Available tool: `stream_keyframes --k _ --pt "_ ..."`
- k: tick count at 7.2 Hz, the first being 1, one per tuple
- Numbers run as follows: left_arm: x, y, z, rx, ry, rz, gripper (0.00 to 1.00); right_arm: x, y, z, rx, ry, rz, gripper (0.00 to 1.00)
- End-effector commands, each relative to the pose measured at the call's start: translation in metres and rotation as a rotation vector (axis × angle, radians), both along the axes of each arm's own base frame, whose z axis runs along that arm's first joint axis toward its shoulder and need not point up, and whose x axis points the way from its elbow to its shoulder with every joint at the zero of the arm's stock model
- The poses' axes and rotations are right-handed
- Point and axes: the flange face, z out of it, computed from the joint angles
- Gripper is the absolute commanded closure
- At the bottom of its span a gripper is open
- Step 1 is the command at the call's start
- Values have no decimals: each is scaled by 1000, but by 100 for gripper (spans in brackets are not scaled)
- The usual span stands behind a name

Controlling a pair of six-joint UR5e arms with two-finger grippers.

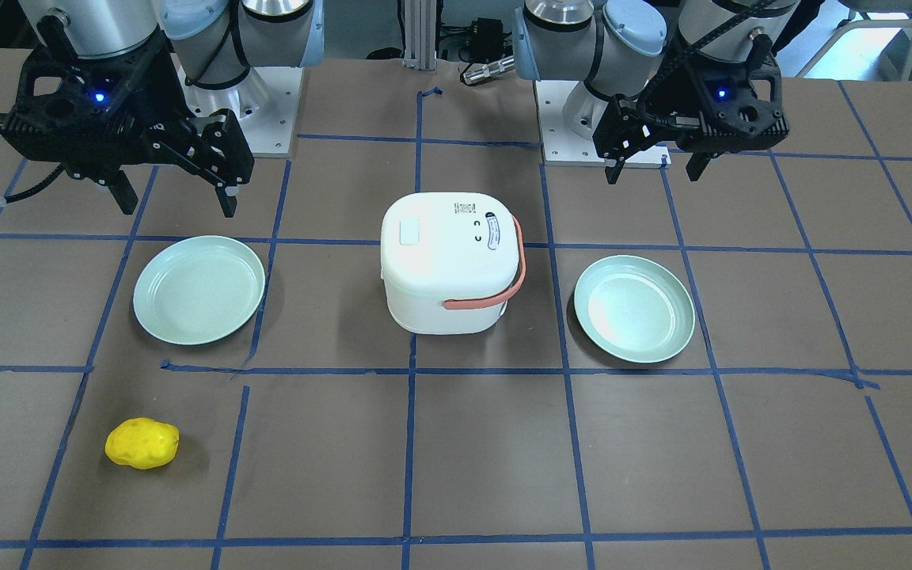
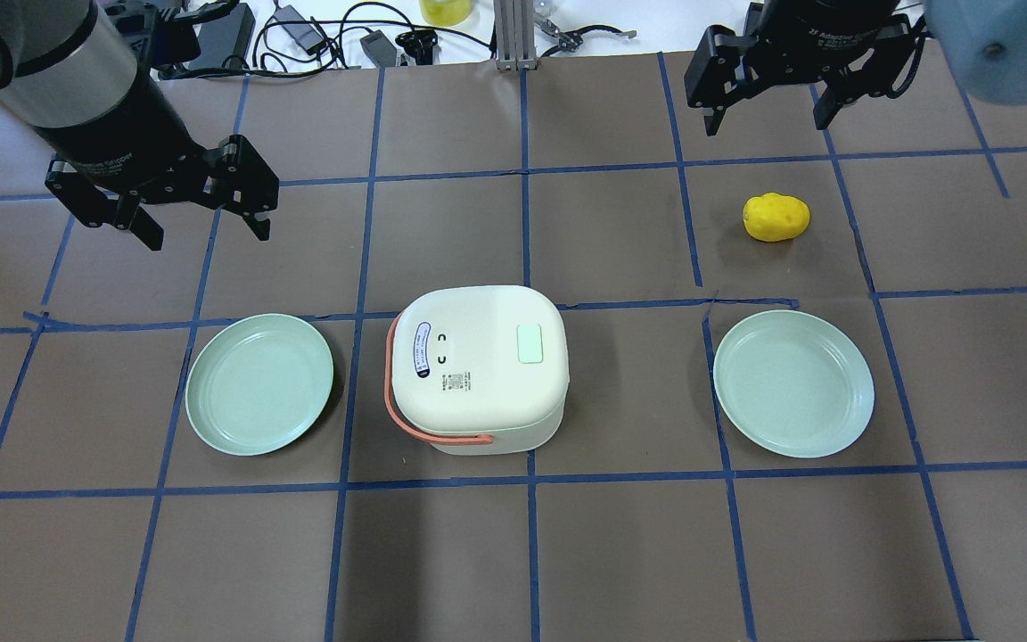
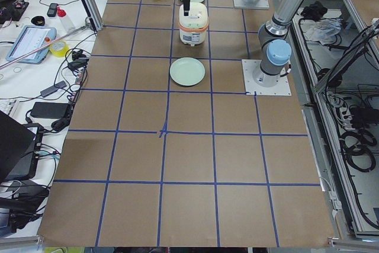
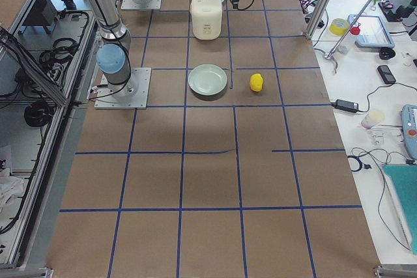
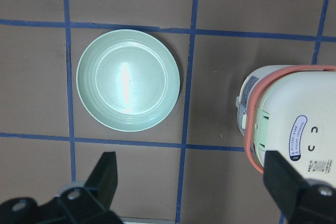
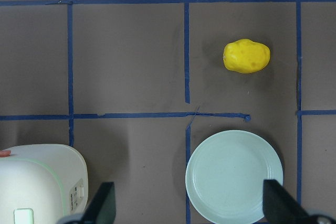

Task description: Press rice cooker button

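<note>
A white rice cooker (image 2: 478, 366) with an orange handle stands at the table's middle, lid shut. Its pale green square button (image 2: 529, 343) sits on the lid's top, toward the right arm's side; it also shows in the front view (image 1: 411, 232). My left gripper (image 2: 206, 230) hangs open and empty above the table, beyond and to the left of the cooker. My right gripper (image 2: 768, 123) hangs open and empty far beyond and to the right of it. The left wrist view shows the cooker (image 5: 294, 124) at the right. The right wrist view shows a corner of the cooker (image 6: 42, 182) and the button (image 6: 23, 216).
Two pale green empty plates flank the cooker, one on the left (image 2: 259, 383) and one on the right (image 2: 794, 383). A yellow potato-like object (image 2: 776, 217) lies beyond the right plate. Blue tape lines grid the brown table.
</note>
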Motion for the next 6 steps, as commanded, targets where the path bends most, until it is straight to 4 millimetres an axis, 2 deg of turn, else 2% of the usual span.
stream_keyframes --k 1,4,6 --pt "0 0 0 0 0 0 0 0 0 0 1 0 -1 0" --pt "0 0 0 0 0 1 0 2 2 2 -2 -5 3 1" --pt "0 0 0 0 0 0 0 2 4 1 6 -7 3 8"
